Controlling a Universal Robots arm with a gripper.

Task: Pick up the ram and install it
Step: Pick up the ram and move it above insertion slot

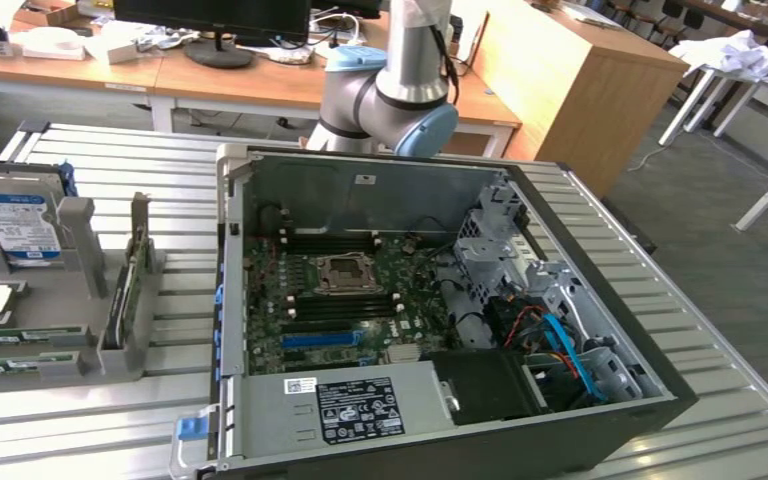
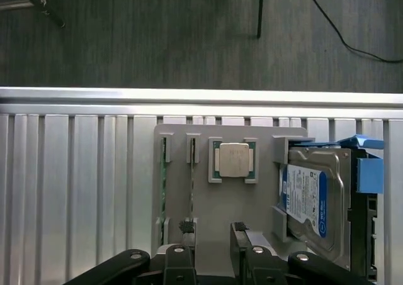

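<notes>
Two rams stand on edge in the slots of a grey holder (image 2: pixel 201 203): thin green sticks, one (image 2: pixel 192 165) nearer the holder's middle, the other (image 2: pixel 163 190) by its outer edge. My gripper (image 2: pixel 212 227) hovers open above the holder with nothing between its fingers. One fingertip (image 2: pixel 186 225) is close over the end of the nearer ram. In the exterior view the rams (image 1: pixel 11 340) show as green strips at the left edge, and the arm's base (image 1: pixel 384 95) stands behind the open computer case (image 1: pixel 231 300). The motherboard (image 1: pixel 344 300) lies inside the case with its black slots bare.
The holder also carries a square silver processor (image 2: pixel 232 159) and a hard drive (image 2: pixel 312 200) with a blue-white label, next to a blue plastic part (image 2: pixel 368 165). Everything rests on a ribbed metal table (image 2: pixel 75 184). Past its edge is dark floor with cables (image 2: pixel 340 39).
</notes>
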